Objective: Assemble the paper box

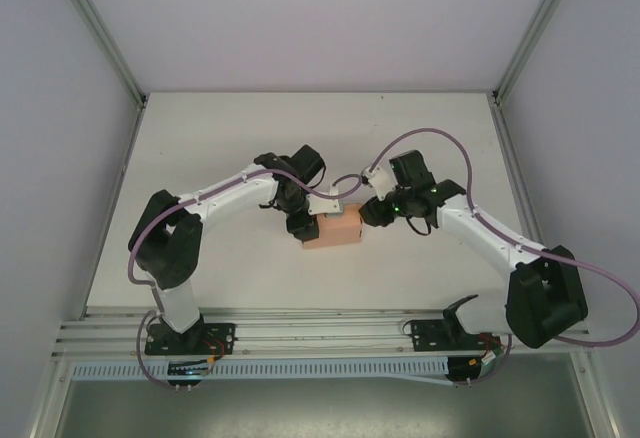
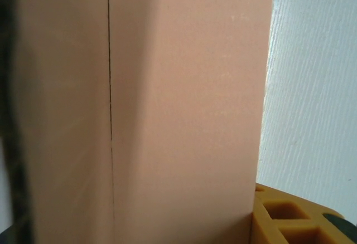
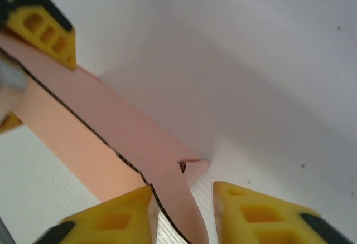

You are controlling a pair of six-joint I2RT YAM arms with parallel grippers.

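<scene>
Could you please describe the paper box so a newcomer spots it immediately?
Find the middle of the white table. There, between the left gripper and the right gripper, sits the paper box. It is a small salmon-pink card block, unlike the black-and-white arms beside it.

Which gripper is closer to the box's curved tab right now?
Right. The right gripper has the tab between its open fingers, with a gap on one side. The left gripper is at the box's opposite end.
</scene>
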